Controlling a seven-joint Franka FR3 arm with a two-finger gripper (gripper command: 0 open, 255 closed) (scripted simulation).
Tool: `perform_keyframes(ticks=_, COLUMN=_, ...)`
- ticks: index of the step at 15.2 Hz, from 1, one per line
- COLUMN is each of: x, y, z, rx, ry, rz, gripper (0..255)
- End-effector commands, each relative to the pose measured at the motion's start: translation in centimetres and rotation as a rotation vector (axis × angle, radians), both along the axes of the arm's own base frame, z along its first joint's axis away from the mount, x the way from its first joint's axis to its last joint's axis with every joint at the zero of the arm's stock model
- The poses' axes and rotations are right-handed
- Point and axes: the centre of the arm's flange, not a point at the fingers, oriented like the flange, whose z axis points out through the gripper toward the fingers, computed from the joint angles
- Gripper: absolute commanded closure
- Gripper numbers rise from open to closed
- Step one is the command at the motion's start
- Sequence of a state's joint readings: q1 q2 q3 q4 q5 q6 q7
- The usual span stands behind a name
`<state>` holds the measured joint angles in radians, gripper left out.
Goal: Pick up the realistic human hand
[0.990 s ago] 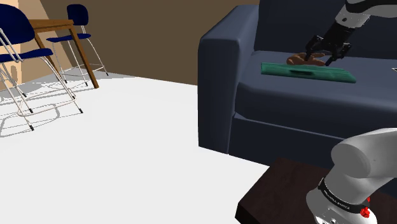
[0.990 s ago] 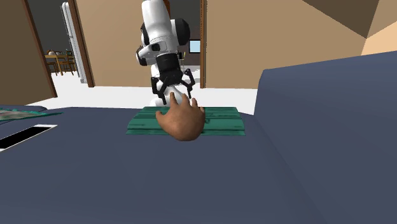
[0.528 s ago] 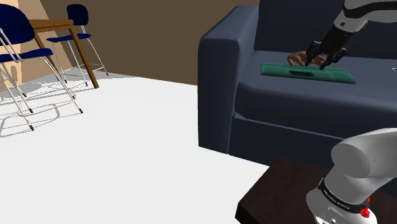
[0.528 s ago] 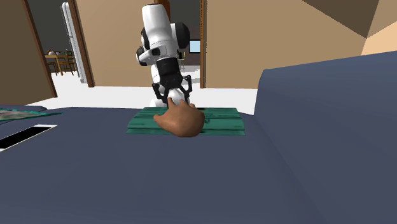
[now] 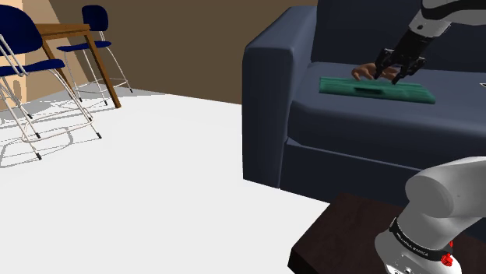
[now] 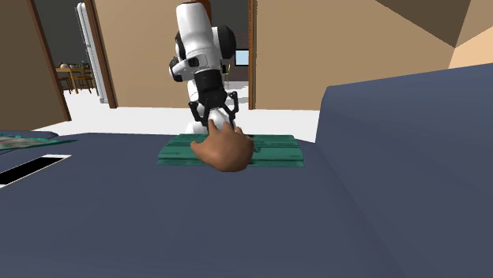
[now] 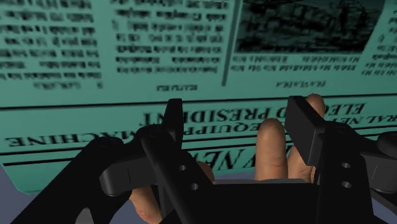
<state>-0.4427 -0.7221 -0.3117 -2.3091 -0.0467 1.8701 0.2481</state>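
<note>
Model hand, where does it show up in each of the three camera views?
Shoulder view: upper right, hand on the sofa seat at the green newspaper's far edge.
Second exterior view: centre, hand in front of the newspaper.
Wrist view: hand between the black fingers, over the newspaper.
Shared landmark: the green newspaper.

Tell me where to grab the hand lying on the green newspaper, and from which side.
Best grip the hand across its width, around the palm and knuckles, coming straight down from above. It lies low on the sofa seat with its fingers reaching onto the green newspaper, so its two narrow sides likely offer the only opposing faces. The open gripper straddles it that way.
</note>
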Motion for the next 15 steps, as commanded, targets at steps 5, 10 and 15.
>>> perform_keyframes(ticks=5, x=0.0, y=0.0, z=3.0, rx=0.000, ry=0.000, rz=-0.001, gripper=255)
perform_keyframes(ticks=10, x=0.0, y=0.0, z=5.7, rx=0.000, ry=0.000, rz=-0.001, gripper=255)
perform_keyframes(ticks=15, x=0.0, y=0.0, z=7.4, rx=0.000, ry=0.000, rz=-0.001, gripper=255)
